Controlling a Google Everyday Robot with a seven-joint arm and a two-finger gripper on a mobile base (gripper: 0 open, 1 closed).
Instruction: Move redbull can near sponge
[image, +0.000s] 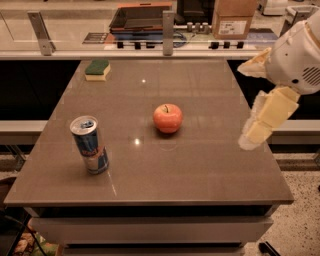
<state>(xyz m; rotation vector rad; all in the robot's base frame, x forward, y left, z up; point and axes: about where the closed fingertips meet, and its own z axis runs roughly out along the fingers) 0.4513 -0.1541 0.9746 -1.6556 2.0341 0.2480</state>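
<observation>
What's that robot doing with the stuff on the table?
The robot's cream-coloured hand hangs by the right edge of the brown table, touching nothing. The tall blue-and-silver drink can stands at the front left, far from the green-and-yellow sponge at the back left. A round red apple sits in the middle.

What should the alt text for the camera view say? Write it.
A redbull can stands at the table's front left, far from the sponge at the back left corner; an apple sits mid-table. The robot's tool hangs by the right edge, away from all three.
</observation>
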